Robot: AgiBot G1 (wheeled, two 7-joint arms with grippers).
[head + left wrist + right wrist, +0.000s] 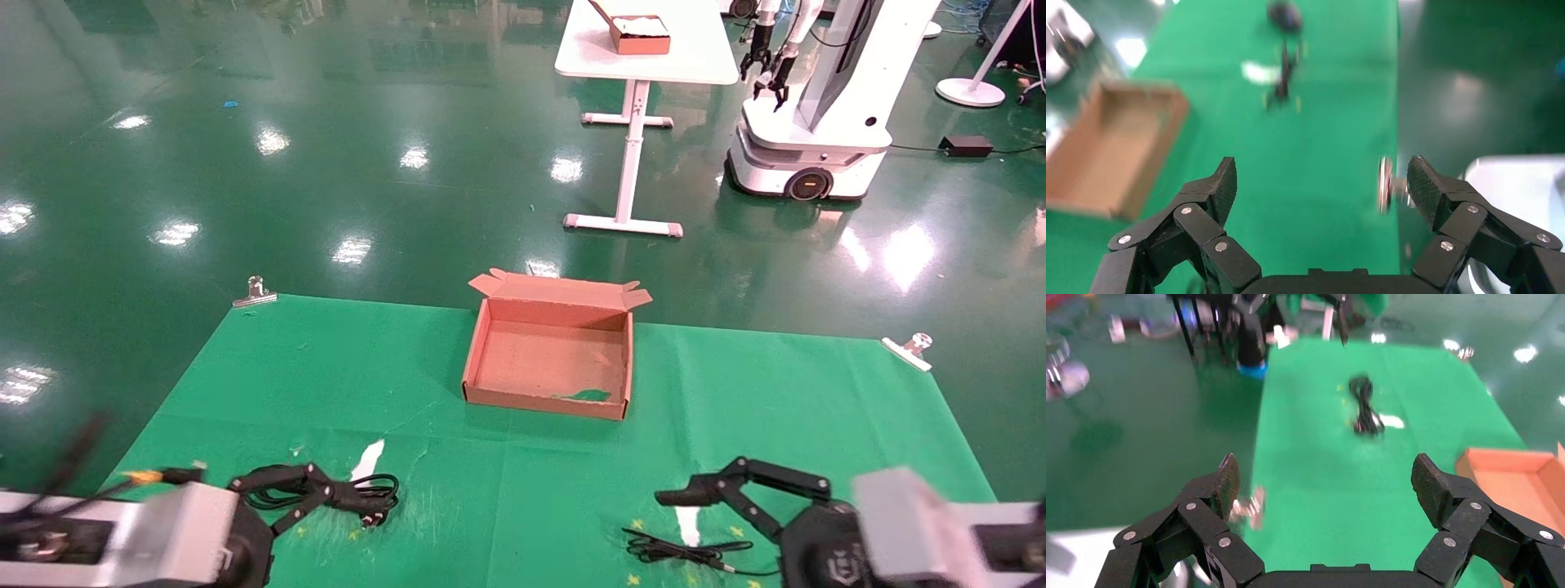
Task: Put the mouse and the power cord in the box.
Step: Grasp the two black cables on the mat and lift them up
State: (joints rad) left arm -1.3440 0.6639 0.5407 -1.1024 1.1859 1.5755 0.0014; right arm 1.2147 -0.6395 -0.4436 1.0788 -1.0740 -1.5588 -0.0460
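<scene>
My left end effector [282, 490] sits at the near left edge of the worktop [327, 367], fingers spread wide, gripping nothing; its tips are in the air well above the power cord [351, 492]. The cord is bundled in loops, long axis running left-right along the near edge, plug end toward the right. My right end effector [711, 490] is at the near right edge, also released and wide apart, empty. Just below it lies the thin cable [678, 551] of the mouse [1286, 16]; the mouse body is hidden behind the arm in the head view, blurry in the left wrist view. The box [549, 358] sits mid-worktop toward the far edge, open, long side across, flaps on the far edge, green smear on its floor. Metal clips [255, 292] hold the green cloth's far corners. Beyond: a white table [645, 49] with a small box [637, 33], another robot [817, 106].
</scene>
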